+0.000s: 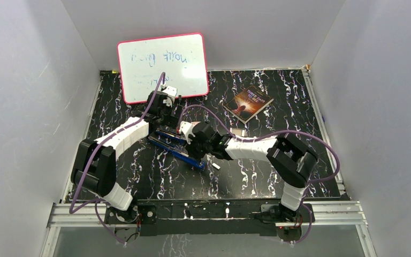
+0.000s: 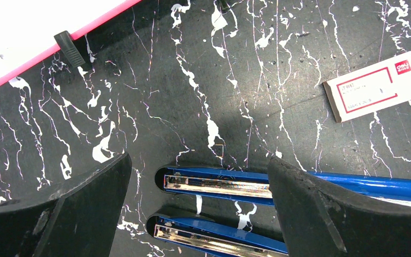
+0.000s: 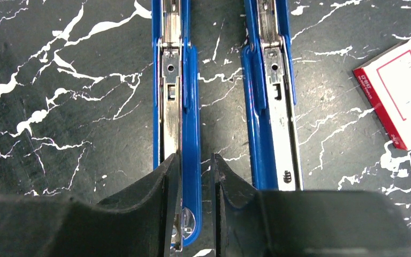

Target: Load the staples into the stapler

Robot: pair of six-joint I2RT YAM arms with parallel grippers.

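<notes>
Top view alone catches a tiny pale strip, seemingly the staples point(image 1: 214, 166), on the table point(image 1: 278, 176) just beside an opened stapler point(image 1: 172, 143). Left gripper point(image 2: 198, 163) spread wide, empty, above both blue staplers. Right gripper point(image 3: 195, 160) nearly closed, straddling one stapler's edge; whether it's actually gripping is hidden behind its own fingers

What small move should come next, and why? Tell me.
Probably lower the right pincer a little: a thin silvery-grey metal strip, seemingly staples, shows beside its fingertip, in line with the open silvery channel of the long blue metal stapler. Whether the strip is gripped is unclear, so go slowly.
</notes>
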